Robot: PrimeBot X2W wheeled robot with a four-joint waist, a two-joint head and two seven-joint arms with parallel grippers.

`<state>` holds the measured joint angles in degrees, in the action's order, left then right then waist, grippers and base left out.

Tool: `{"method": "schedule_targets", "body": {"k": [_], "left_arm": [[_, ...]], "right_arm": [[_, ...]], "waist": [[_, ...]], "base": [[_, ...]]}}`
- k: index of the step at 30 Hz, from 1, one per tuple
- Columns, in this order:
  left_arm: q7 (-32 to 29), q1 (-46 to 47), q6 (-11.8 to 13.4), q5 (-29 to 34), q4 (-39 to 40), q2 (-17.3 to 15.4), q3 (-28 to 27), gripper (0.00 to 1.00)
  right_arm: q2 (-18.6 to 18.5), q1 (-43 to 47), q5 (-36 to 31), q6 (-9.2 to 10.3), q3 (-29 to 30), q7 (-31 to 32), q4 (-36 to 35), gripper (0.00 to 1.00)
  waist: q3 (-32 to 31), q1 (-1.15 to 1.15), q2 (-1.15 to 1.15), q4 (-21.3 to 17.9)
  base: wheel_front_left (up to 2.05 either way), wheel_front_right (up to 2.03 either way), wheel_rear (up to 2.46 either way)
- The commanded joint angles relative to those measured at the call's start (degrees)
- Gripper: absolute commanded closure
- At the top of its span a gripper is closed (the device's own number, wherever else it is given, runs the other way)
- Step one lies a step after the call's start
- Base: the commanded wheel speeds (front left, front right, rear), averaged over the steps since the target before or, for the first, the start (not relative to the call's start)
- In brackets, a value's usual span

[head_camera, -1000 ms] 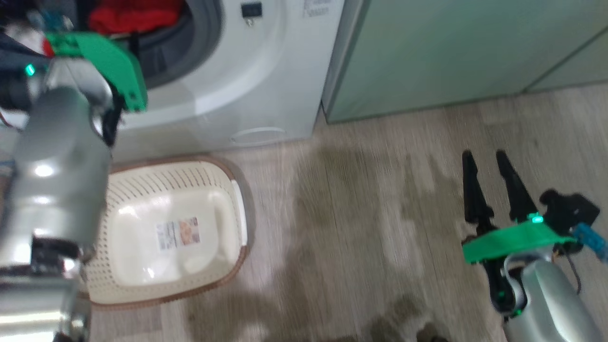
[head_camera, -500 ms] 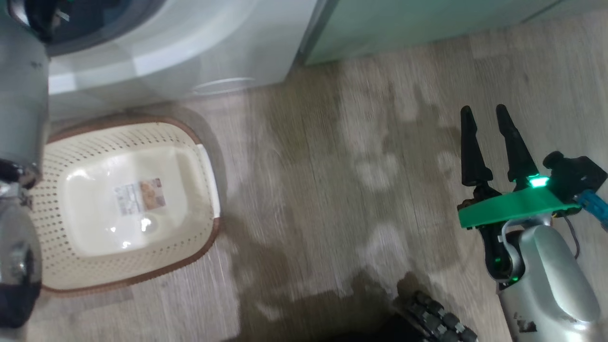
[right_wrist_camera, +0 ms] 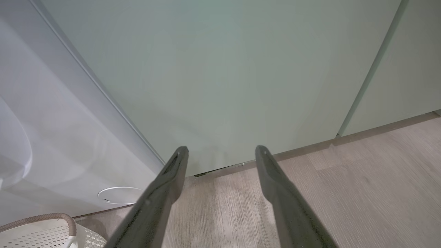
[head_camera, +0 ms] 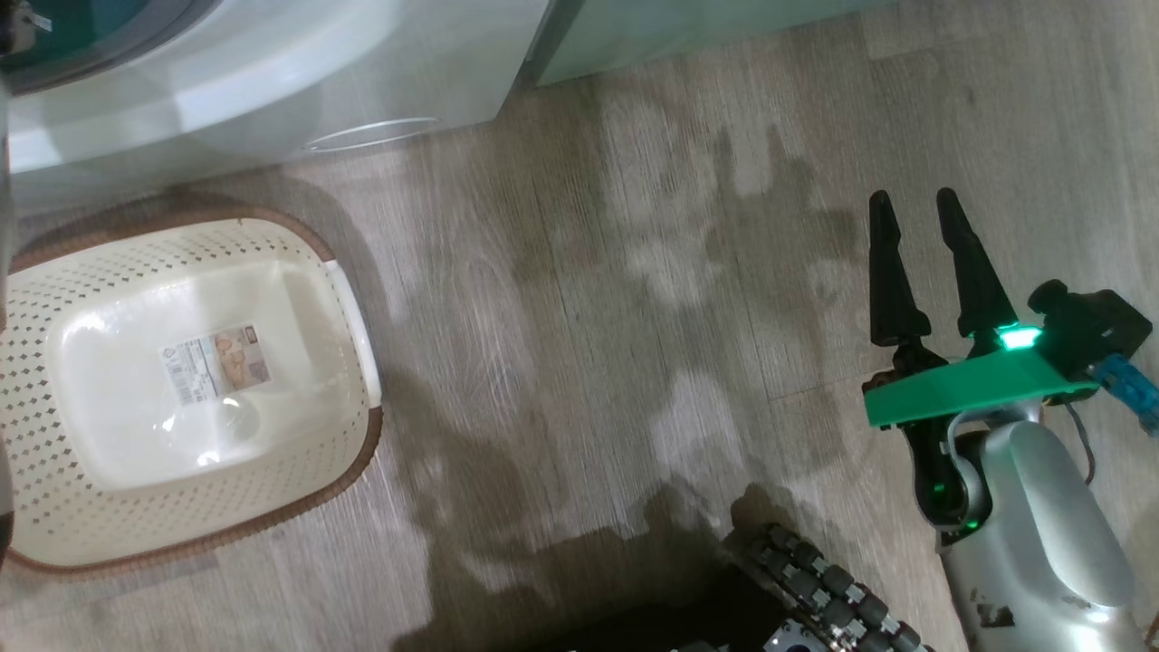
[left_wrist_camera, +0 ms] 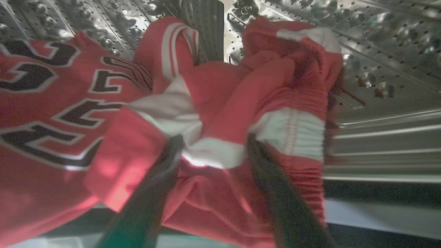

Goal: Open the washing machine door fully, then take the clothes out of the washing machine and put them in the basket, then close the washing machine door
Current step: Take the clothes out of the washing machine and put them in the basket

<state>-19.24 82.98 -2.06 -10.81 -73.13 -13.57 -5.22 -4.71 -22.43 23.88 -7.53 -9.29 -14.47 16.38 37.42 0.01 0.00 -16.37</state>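
Observation:
Inside the steel drum (left_wrist_camera: 379, 51) of the washing machine (head_camera: 272, 81) lie the clothes (left_wrist_camera: 241, 93), a crumpled red jersey with white trim and dark lettering. My left gripper (left_wrist_camera: 214, 141) is pushed into them, its two dark fingers apart on either side of a red and white fold. The cream basket (head_camera: 358, 453) stands empty on the floor in front of the washer, a label in its base. My right gripper (head_camera: 914, 204) hangs open over bare floor at the right, holding nothing. The washing machine door is out of view.
Pale green cabinets (right_wrist_camera: 224, 69) stand right of the washer (right_wrist_camera: 51, 137). A small round white flap (right_wrist_camera: 119, 195) sits low on the washer's front. The basket's corner (right_wrist_camera: 41, 230) shows beneath it. My base's ribbed wheel (head_camera: 815, 580) lies at the bottom edge.
The head camera has swung, so washer and basket slid up and left in the picture. My left arm has gone out of the head view. The right gripper stays open.

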Motion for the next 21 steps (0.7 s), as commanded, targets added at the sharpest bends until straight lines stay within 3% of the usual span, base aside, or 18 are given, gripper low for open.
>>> {"method": "schedule_targets", "body": {"k": [1,2,11,21], "left_arm": [[-0.8,-0.4,-0.3,-0.3,0.2,-1.8,0.1,0.51],[-0.9,-0.7,-0.4,-0.2,0.1,-1.8,0.4,1.0],[5.3,-3.6,-2.0,-0.6,-0.1,0.0,1.5,1.0],[15.7,-13.4,-4.1,0.4,-0.3,3.8,4.9,1.0]], "right_arm": [[0.3,0.5,0.4,0.04,-0.8,-0.5,-1.8,0.0],[0.3,0.4,0.4,0.04,-0.8,-0.5,-1.7,0.0],[-0.3,0.9,0.3,0.04,0.2,-0.5,-1.1,0.0],[-1.5,5.1,0.6,0.04,0.5,-0.5,0.4,0.0]], "waist": [[0.0,-0.01,0.0,0.0],[0.0,-0.01,0.0,-0.1],[-3.2,-0.01,0.0,1.4],[-13.4,-0.01,0.0,4.8]], "base": [[0.0,0.0,0.0],[0.0,0.0,0.0],[0.0,0.0,0.0],[0.0,0.0,0.0]]}}
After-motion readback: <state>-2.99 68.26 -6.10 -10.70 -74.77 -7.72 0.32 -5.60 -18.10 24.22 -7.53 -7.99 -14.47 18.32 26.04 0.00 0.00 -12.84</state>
